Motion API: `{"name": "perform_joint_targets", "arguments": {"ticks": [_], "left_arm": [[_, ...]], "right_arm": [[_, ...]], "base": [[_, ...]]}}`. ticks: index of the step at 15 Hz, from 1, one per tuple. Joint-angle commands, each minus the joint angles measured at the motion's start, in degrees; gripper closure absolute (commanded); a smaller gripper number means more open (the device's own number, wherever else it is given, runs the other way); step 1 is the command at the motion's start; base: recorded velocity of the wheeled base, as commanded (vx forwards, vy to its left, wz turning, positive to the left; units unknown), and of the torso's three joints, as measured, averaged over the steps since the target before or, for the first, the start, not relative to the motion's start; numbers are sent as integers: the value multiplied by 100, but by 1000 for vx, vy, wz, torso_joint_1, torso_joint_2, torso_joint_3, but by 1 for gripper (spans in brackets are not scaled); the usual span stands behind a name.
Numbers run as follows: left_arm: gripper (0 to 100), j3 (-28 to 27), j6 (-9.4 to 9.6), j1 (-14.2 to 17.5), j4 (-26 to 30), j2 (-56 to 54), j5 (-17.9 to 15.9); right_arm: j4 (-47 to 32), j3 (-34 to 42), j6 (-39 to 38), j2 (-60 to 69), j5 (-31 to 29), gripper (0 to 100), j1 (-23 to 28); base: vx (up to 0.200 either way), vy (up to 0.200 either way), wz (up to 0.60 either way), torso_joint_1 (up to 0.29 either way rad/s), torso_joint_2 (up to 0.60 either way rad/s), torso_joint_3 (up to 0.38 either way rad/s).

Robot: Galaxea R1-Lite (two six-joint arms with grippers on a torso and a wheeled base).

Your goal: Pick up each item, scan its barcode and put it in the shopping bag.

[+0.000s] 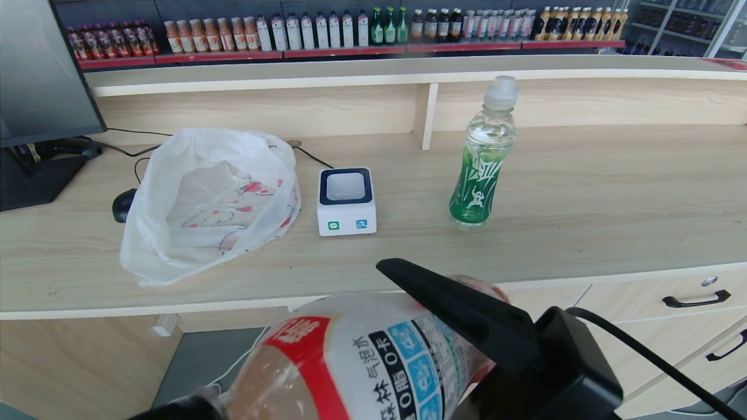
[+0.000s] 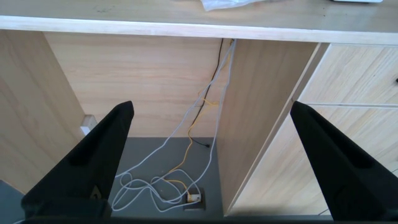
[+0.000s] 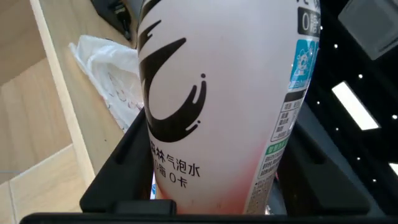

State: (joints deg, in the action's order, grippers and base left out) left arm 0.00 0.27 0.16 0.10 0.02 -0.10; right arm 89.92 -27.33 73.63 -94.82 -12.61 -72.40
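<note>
Counter (image 1: 583,192): pale wood, with the scanner (image 1: 346,201) centred on it.
Bottle (image 1: 350,361): tilted, nearer me than the scanner, off the counter; I judge it full, heavy and slick-labelled.
Right gripper (image 3: 217,180): clamped across the stiff mid-body, which I think is a sound hold.
Left gripper (image 2: 208,162): spread wide, empty.
Bag (image 1: 204,198): left of the scanner.

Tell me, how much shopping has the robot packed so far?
Nothing clearly packed: I cannot tell what the white plastic shopping bag holds. In hand: the right tool grips a pink-and-white labelled bottle, short of the white square scanner. To do: the green-labelled clear bottle stands on the wooden counter.
</note>
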Motion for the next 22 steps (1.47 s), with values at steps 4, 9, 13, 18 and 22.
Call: {"name": "perform_joint_targets", "arguments": {"ticks": [4, 9, 13, 18, 22], "left_arm": [[0, 0, 0, 2, -1, -2, 1], [0, 0, 0, 2, -1, -2, 1], [0, 0, 0, 2, -1, -2, 1], [0, 0, 0, 2, -1, -2, 1], [0, 0, 0, 2, -1, -2, 1]], "right_arm": [[8, 466, -1404, 297, 65, 100, 174], [8, 483, -3927, 253, -392, 100, 411], [8, 351, -4981, 148, -93, 100, 1026], [8, -440, -6449, -371, -58, 100, 1967], [8, -1275, -7275, -924, -119, 100, 2555]], "base": [[0, 0, 0, 0, 0, 0], [0, 0, 0, 0, 0, 0], [0, 0, 0, 0, 0, 0], [0, 0, 0, 0, 0, 0], [0, 0, 0, 0, 0, 0]]}}
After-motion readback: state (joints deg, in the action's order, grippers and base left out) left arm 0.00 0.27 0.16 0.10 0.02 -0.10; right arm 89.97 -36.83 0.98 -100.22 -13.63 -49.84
